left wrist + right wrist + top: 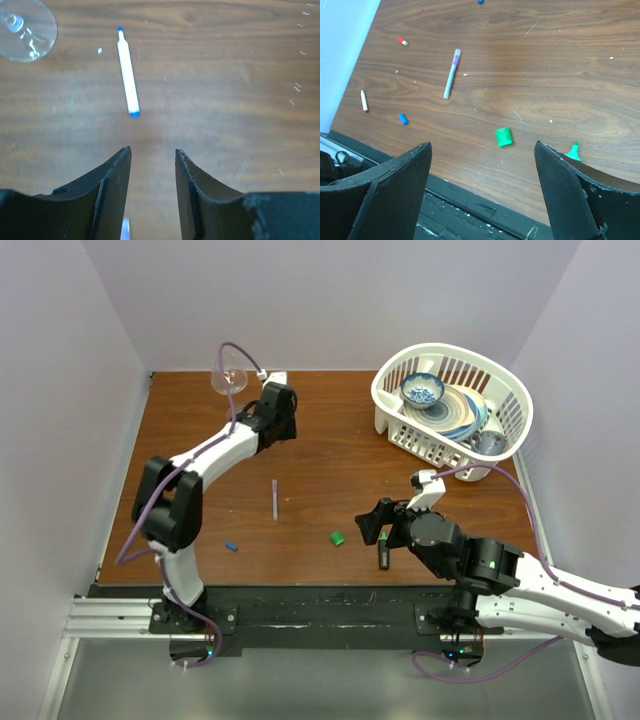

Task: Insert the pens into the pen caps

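Hovering left gripper (152, 152): jaws parted with bare wood between them, nothing pinched; it hangs near the far edge of the worktop (330, 450), nose toward the white pen (127, 72).
white pen: lies flat just ahead of that gripper and apart from it, one blue end nearest; likely the next pick.
wine glass (25, 27): its foot stands beside the pen near the far edge; a wide approach could clip it.
right gripper (482, 145): jaws spread wide and empty, high over the near right of the worktop, lined up on the green cap (503, 136).
green cap: alone on the wood ahead of the gap, untouched.
black marker (383, 555): by the near edge, just beside the right gripper, green tip bare and handy for that cap.
purple-grey pen (451, 73): flat mid-worktop, well apart from both arms.
blue cap (403, 119): close to the near edge, left of centre.
red cap (402, 41): toward the left edge; too small to judge its lie.
basket (400, 420): far right corner, holding dishes, out of the way.
progress: only the purple-grey pen looks capped so far.
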Controlling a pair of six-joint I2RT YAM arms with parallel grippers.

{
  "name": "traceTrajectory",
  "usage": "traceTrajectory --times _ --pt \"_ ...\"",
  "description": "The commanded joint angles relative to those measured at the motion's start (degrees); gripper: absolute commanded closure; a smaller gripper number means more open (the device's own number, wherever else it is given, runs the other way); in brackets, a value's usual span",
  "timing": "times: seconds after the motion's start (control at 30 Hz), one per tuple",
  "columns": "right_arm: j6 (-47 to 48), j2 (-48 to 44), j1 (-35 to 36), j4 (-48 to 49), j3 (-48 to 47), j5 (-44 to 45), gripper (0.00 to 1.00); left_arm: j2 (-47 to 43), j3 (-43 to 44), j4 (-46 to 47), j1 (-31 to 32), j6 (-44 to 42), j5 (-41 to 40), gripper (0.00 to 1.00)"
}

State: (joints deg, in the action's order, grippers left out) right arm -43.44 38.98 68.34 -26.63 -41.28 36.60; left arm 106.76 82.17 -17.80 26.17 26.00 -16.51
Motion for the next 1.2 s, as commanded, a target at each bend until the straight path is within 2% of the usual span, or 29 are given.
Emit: traceTrajectory --times 0.0,0.27,0.53,0.77,0.97,1.17 --pt "2.3 0.0 0.0 -2.4 -3.7 3.9 0.13 7.7 9.3 -0.7 -1.8 -3.5 -4.1 0.56" --pt "3.8 0.1 0.0 -2.2 -3.9 5.3 0.13 18.2 19.1 -1.6 -3.1 -6.7 -5.7 0.57" --pt "5.6 1.4 0.0 -2.4 -5.0 6.4 0.13 24.0 25.2 -3.3 -5.1 -7.5 -5.9 0.58" --pt "6.3 1.7 0.1 -1.8 -4.8 6.8 0.13 28.5 27.6 -2.5 -6.7 -8.8 -1.5 0.6" --pt "7.0 2.4 0.0 -1.2 -4.8 7.2 0.13 31.5 30.3 -3.9 -6.8 -9.7 -1.9 0.6" --pt "7.3 3.2 0.0 -1.0 -5.3 7.1 0.14 31.9 30.3 -4.8 -6.8 -9.9 -1.6 0.67"
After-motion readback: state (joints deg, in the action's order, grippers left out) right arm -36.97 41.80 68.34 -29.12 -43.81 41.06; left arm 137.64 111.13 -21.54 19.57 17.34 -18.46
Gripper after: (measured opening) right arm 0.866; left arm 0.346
